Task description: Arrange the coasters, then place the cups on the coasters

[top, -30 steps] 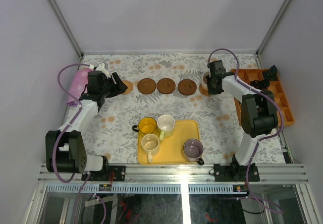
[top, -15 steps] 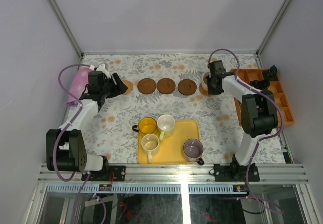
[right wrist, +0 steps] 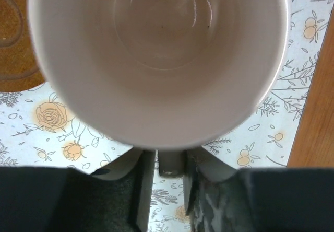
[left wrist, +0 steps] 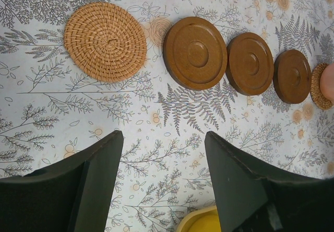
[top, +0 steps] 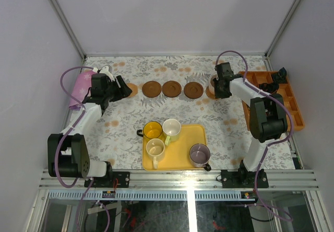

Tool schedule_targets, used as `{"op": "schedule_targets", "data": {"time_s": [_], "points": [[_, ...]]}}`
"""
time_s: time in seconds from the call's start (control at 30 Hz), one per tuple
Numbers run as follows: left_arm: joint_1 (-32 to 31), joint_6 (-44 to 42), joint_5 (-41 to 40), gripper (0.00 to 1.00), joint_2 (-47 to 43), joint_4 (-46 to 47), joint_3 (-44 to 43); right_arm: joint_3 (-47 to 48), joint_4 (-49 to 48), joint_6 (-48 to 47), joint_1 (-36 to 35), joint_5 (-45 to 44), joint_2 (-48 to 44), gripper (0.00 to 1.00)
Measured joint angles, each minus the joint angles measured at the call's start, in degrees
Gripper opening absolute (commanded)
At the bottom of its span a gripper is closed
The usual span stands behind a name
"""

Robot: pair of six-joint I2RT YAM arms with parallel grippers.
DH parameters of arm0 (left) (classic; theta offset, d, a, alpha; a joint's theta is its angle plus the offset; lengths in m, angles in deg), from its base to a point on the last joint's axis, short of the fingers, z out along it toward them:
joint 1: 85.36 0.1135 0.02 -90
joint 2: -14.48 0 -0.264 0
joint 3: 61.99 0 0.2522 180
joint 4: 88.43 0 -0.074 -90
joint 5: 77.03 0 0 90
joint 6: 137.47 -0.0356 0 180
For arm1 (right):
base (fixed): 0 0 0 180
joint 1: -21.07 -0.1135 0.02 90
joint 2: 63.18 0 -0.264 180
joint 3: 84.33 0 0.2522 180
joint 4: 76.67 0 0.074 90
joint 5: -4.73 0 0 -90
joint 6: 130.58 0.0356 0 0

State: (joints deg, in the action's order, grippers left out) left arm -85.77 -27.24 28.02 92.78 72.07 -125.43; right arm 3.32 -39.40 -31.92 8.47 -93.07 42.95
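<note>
- The left hand (left wrist: 163, 138) is hovering over the bench (top: 130, 119) near its far left. Its fingers are standing spread wide, with the leafy cloth and a bit of the yellow tray showing between them.
- The left woven coaster (left wrist: 105, 41) is lying flat just ahead of that hand, starting the row.
- The left brown coaster (left wrist: 195, 53), middle brown coaster (left wrist: 249, 63) and right brown coaster (left wrist: 292, 76) are lying next in line, close side by side.
- The right woven coaster (left wrist: 319, 88) is closing the row at the right end (mostly covered in the top view).
- The pink cup (right wrist: 156, 59) is standing upright on the right woven coaster, mouth facing up.
- The right hand (right wrist: 168, 180) is sitting at the pink cup with one finger on each side of its handle, both very close to it. I cannot tell whether they are pinching the handle or standing just clear.
- The yellow tray (top: 180, 152) is lying at the near middle of the bench, well apart from the coaster row, and is carrying four cups.
- The yellow cup (top: 153, 130) is sitting at the tray's far left corner, with the far cream cup (top: 171, 129) just beside it.
- The near cream cup (top: 155, 148) is sitting right below those two, and the grey-purple cup (top: 199, 153) is sitting at the near right corner.
- The orange tray (top: 295, 106) is lying along the right edge of the bench, partly behind the right arm.
</note>
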Motion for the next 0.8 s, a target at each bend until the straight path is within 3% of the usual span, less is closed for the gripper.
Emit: {"op": "schedule_targets", "data": {"time_s": [0.13,0.2,0.8], "points": [[0.0,0.0,0.0,0.64,0.0,0.0,0.0,0.42,0.22,0.42,0.02,0.0,0.0,0.55],[0.0,0.0,-0.02,0.64,0.0,0.0,0.0,0.48,0.37,0.46,0.02,0.0,0.0,0.57],[0.0,0.0,-0.04,0.64,0.0,-0.09,0.0,-0.02,1.53,2.34,0.02,-0.09,-4.31,0.62]]}}
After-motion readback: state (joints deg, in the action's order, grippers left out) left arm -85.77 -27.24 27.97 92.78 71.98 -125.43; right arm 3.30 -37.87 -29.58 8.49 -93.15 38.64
